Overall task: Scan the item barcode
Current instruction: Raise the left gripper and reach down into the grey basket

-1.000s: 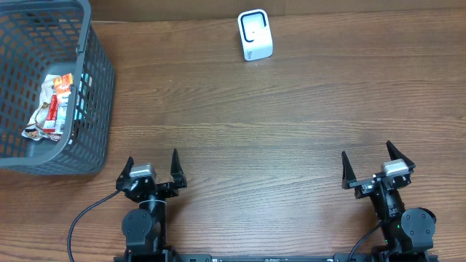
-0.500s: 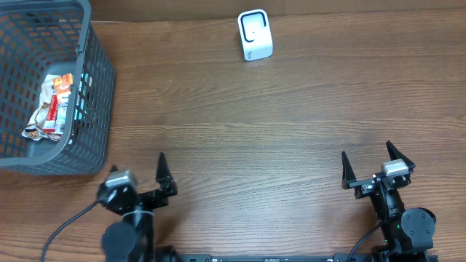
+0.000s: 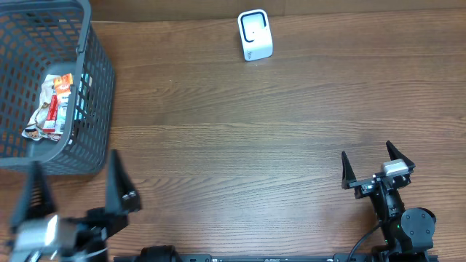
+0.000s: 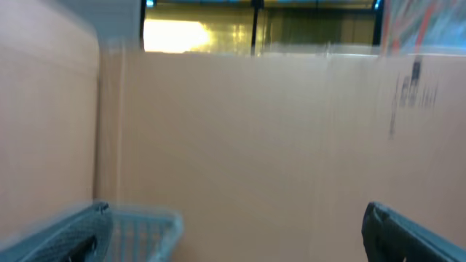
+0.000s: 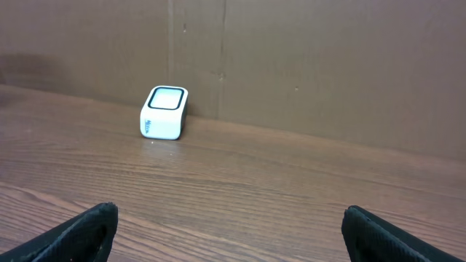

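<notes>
Overhead: left fingers now nearer basket

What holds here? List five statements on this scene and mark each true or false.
1. The scanner stands on the table. True.
2. The item lies beside the scanner. False: it lies in the basket.
3. The right tool is open and empty. True.
4. The left tool grips the item. False: it is open and holds nothing.
5. The basket is on the right side of the table. False: it is on the left side.
</notes>
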Controlling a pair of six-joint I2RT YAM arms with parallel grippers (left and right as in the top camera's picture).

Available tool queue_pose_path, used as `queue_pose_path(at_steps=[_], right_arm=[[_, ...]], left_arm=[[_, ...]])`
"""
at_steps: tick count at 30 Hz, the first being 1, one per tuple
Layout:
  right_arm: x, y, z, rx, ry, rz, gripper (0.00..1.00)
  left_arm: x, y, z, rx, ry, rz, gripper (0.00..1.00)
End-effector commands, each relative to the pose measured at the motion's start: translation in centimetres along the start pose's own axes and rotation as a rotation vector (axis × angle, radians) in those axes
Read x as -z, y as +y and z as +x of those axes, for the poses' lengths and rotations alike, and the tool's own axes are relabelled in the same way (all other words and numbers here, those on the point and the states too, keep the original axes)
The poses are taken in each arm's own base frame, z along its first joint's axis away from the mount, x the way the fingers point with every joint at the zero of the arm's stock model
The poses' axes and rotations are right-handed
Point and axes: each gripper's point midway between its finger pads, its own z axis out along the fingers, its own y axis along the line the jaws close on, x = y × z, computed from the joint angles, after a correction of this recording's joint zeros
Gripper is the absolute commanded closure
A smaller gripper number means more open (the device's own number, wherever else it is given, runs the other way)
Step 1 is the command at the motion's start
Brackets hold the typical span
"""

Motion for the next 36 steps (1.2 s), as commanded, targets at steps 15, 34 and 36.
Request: queue_pose_path(at_steps=[15,34,36], right_arm=[[0.0,0.0,0.2,0.005,-0.003,0.000,0.00],[0.0,0.0,0.2,0.005,-0.003,0.000,0.00],[0.0,0.0,0.2,0.005,-0.003,0.000,0.00]], left_arm=[[-5.6,2.6,-12.5,-0.215,-0.552,-0.278,0.00],[-22.2,0.4,-4.4,-0.531,-0.012,-0.142,0.00],[-23.7,0.4,-4.4,-0.547,0.062,-0.138,0.00]])
